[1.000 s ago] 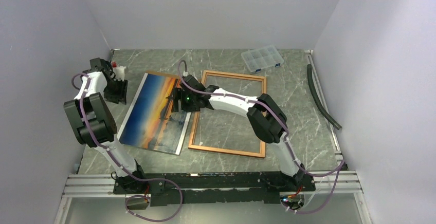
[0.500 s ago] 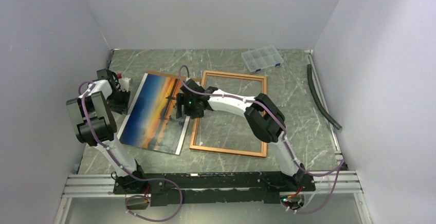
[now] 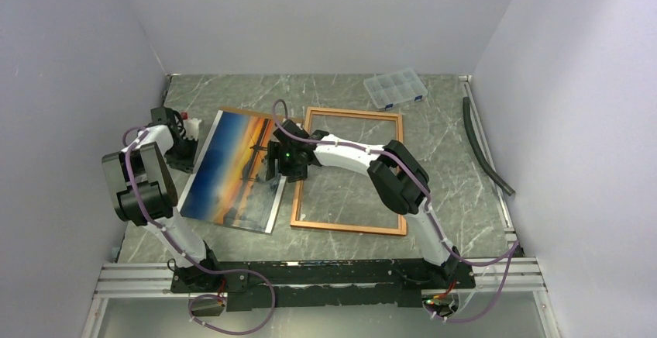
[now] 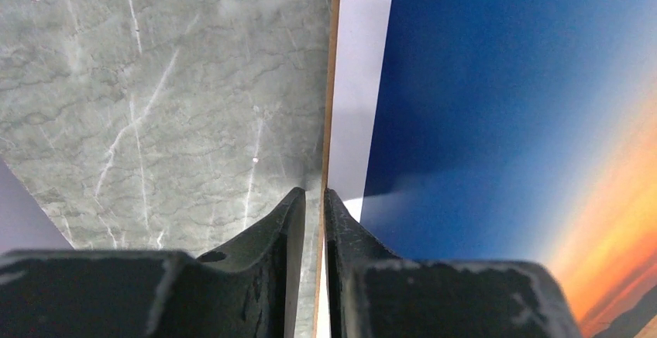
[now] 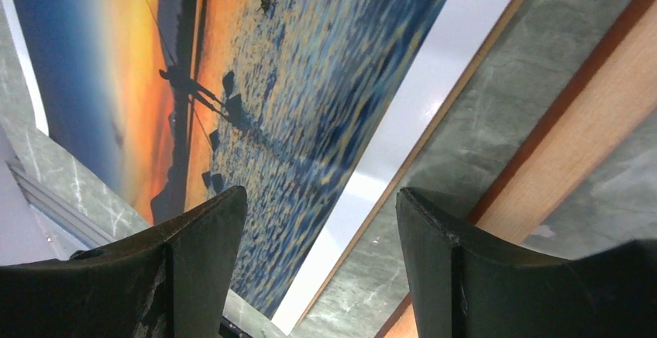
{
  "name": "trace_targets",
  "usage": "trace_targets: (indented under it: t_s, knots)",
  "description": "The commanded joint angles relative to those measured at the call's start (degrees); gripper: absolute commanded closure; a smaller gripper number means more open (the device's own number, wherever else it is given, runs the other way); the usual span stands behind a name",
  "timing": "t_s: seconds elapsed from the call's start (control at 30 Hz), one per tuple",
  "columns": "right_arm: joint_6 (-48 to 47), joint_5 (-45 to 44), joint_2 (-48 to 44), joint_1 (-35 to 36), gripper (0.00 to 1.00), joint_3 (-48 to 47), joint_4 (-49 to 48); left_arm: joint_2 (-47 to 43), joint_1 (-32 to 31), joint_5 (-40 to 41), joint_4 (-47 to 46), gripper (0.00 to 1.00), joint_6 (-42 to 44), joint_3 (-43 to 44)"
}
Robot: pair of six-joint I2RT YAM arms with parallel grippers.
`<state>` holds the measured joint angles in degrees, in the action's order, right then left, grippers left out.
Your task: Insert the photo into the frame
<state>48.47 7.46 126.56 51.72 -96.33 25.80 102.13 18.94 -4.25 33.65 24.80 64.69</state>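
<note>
Readying a lift of the photo (image 3: 232, 171), face up on a brown backing board (image 4: 331, 82) left of centre, just beside the frame (image 3: 355, 112) — not in it yet. Right gripper (image 5: 318, 198) gapes wide over the print's right edge; left gripper (image 4: 314, 194) is pinched to a slit over the left edge, not nipping anything yet. Best catch the print alone — not the board

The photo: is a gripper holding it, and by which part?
The left gripper is closing at the brown board's edge under the photo's white margin but holds nothing yet; the right gripper is open, holding nothing.
</note>
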Motion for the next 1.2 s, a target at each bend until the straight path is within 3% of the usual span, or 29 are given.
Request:
trace_targets:
  t_s: [0.0,0.37,0.93,1.17]
  knots:
    - [1.85,3.47,1.31,0.05,0.26,-0.45,-2.89,1.27,-1.29,-3.23,-0.05,0.80,-0.20,-3.14]
    - [5.81,8.86,0.74,-1.01,0.27,1.81,-9.16,0.17,-7.23,-1.56,-3.19,0.84,-1.68,-7.81]
    - [7.53,15.58,-4.59,-1.33,0.29,7.48,-20.96,3.41,-8.09,-2.61,-2.64,0.93,-1.44,-7.10]
    - [5.07,9.29,-7.49,-0.93,0.27,7.22,-10.71,1.26,-6.64,-8.48,5.57,0.97,-2.39,-1.37]
